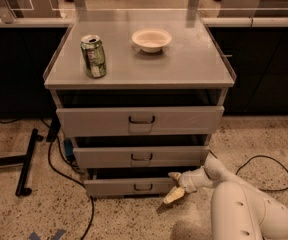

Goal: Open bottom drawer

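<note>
Dim, warm overhead light; soft glare on tabletop (184, 66). End effector (174, 186), low beside bottom drawer (114, 187), shadows floor (134, 219).

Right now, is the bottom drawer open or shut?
Bottom drawer slightly open: front juts out, dark gap above. Gripper at its right end.

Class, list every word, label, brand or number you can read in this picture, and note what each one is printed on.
Green drink can: has a printed design, too blurred to read.
White bowl, bottom drawer, and the open gripper at that drawer's front, right of its handle: no text visible.
</note>
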Tool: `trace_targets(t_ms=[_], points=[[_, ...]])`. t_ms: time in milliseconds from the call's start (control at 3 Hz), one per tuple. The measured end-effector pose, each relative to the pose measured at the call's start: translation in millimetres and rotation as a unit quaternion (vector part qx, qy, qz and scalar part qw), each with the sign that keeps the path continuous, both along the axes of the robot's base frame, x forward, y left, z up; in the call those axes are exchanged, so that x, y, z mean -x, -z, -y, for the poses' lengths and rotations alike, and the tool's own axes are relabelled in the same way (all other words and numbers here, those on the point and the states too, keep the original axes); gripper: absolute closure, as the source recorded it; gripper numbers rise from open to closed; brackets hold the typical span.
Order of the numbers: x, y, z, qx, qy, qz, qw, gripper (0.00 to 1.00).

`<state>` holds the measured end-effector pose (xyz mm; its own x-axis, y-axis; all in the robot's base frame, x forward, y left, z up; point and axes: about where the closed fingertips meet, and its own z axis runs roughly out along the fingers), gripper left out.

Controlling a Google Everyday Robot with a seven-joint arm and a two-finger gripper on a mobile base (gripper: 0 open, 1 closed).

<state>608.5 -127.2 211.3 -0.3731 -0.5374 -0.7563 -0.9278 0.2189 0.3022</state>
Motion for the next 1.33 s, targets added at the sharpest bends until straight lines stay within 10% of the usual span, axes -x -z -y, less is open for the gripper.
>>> trace_targets(t_ms=[1000, 1333], points=[[21, 17, 23, 0.059, -0.027, -0.019, 0.9977, 0.89], [24, 15, 25, 0.066, -0.029, -0.021, 0.9972, 0.85]])
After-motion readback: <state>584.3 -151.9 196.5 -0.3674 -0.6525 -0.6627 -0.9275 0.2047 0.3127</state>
